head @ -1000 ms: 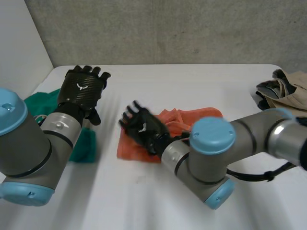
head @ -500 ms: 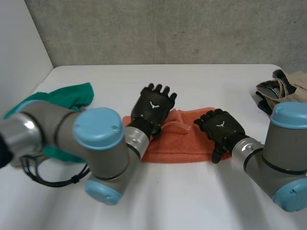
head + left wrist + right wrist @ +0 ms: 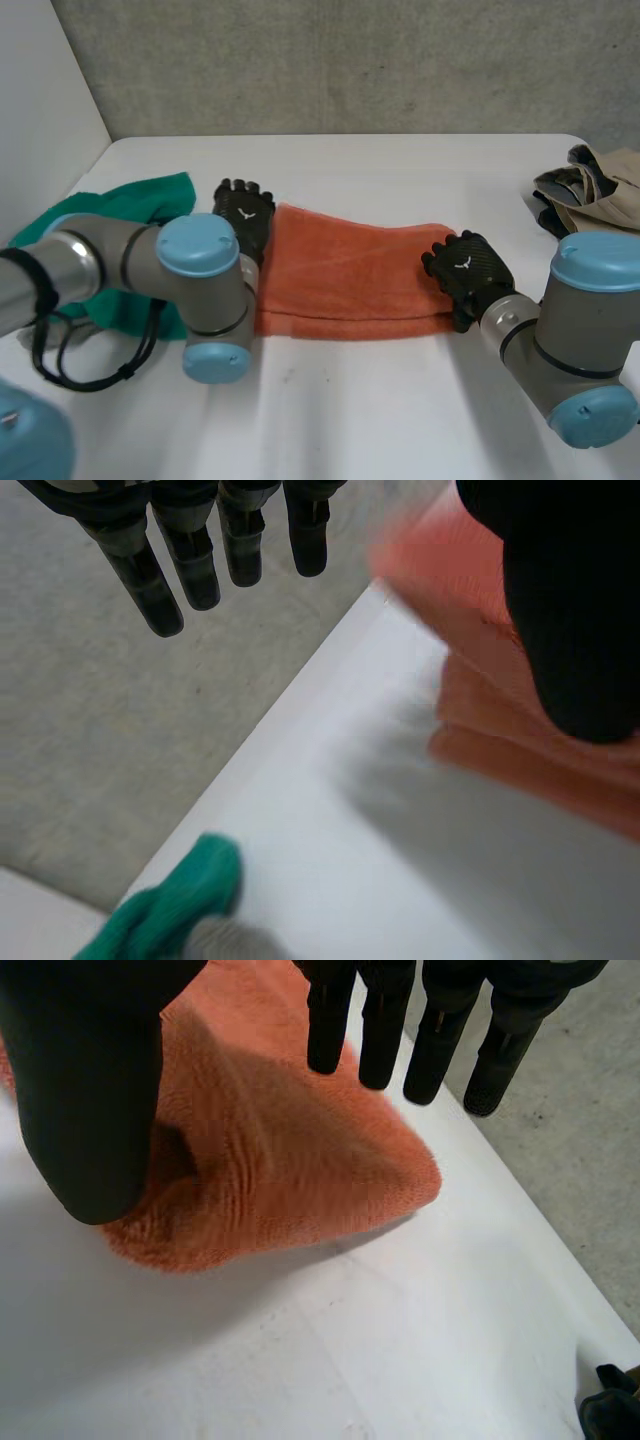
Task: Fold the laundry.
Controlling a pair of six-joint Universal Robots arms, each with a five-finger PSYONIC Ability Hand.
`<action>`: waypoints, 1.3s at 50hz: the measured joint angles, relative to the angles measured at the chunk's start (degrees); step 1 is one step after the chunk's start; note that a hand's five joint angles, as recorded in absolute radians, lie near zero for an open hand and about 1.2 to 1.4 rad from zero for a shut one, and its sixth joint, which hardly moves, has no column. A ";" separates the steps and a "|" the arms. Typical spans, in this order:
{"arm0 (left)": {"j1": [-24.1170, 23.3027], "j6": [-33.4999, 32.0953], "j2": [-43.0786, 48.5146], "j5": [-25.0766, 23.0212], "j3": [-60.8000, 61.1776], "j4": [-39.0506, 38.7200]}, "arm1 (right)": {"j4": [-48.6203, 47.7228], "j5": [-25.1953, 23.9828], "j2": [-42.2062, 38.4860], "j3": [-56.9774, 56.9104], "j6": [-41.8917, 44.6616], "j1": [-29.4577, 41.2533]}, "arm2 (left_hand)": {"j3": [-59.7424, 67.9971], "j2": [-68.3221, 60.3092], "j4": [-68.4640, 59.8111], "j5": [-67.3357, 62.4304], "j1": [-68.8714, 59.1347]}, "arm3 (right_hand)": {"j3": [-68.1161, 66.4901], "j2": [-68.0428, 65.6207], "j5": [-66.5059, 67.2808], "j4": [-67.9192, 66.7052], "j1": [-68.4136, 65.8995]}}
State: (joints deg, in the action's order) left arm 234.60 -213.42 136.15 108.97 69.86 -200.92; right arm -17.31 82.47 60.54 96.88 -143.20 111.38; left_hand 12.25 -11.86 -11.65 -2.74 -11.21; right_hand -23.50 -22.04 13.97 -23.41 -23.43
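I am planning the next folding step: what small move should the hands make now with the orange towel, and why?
Probably close the right hand on the right end of the towel. The towel lies flat between the hands, with the left hand at its left edge. Both hands look open, so nothing is gripped yet for folding one end over.

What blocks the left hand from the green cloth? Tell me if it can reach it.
Probably yes. The left hand, open at the orange towel's end, has the green cloth close beside it, with only bare table between.
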 measured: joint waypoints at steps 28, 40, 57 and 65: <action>-2.98 7.11 -22.87 -0.52 18.29 2.98 | -0.57 0.53 3.39 -3.18 17.59 -3.30 | 0.00 0.00 0.00 0.00 0.00 | -44.45 -45.25 42.60 -45.09 -38.44; -1.32 7.14 -25.54 -0.52 19.22 2.79 | -8.06 -17.07 -2.23 -7.34 26.64 13.12 | 0.00 0.00 0.00 -0.01 0.00 | -44.66 -45.24 43.79 -45.23 -38.44; -1.99 13.85 -24.63 -3.88 11.74 2.41 | -8.78 -10.60 3.02 -7.09 -13.38 11.16 | 0.00 0.00 0.00 0.00 0.00 | 11.28 9.70 -11.22 11.37 10.34; -5.33 20.27 -18.84 -9.89 4.29 4.35 | 0.04 -10.10 10.13 -7.07 -35.31 2.97 | 0.00 -0.02 -0.12 0.00 -0.18 | 11.28 9.70 -11.22 11.37 10.34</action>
State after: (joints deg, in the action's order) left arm 229.27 -193.15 117.30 99.08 74.14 -196.57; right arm -17.27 72.38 70.67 89.81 -178.51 114.35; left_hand 12.25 -11.88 -11.77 -2.74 -11.39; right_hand -12.22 -12.35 2.74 -12.04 -13.10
